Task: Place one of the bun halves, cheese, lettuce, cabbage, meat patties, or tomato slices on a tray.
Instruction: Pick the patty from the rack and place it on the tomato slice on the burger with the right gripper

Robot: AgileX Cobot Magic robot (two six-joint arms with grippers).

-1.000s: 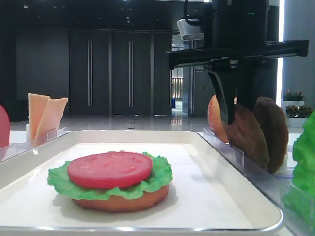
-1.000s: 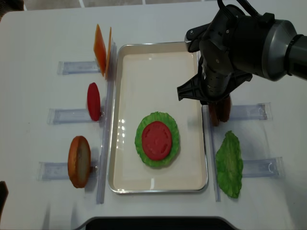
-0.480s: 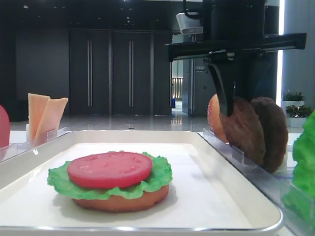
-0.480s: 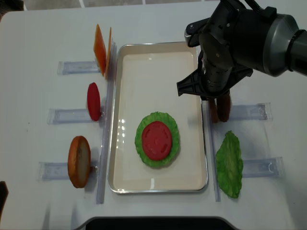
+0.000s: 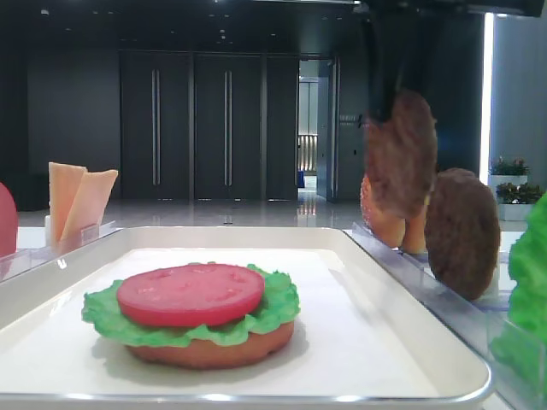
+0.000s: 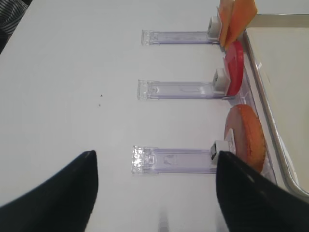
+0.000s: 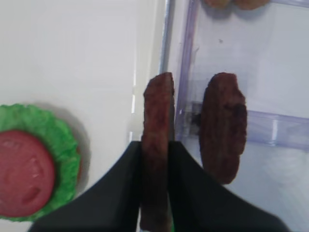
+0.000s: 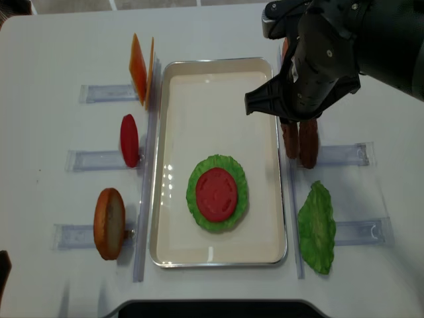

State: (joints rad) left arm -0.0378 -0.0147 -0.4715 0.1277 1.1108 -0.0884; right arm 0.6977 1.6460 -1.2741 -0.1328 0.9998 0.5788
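Observation:
My right gripper (image 7: 156, 146) is shut on a dark-brown meat patty (image 7: 157, 111), held on edge. In the high exterior view this patty (image 5: 400, 154) hangs above the tray's right rim (image 5: 402, 256). The second patty (image 7: 223, 126) stands upright in its clear holder just to the right. On the white tray (image 8: 199, 112) lies a stack of bun half, lettuce (image 8: 199, 205) and tomato slice (image 8: 216, 192). My left gripper (image 6: 154, 193) is open over bare table, left of a standing bun half (image 6: 246, 137).
Left of the tray, clear holders carry cheese slices (image 8: 140, 66), a tomato slice (image 8: 129, 139) and a bun half (image 8: 109, 222). A lettuce leaf (image 8: 317, 228) stands in a clear holder right of the tray. Another bun half (image 5: 380, 218) stands behind the patties.
The right gripper has risen with the left patty, lifting it out of the holder. The other patty stays in place. The left side is unchanged.

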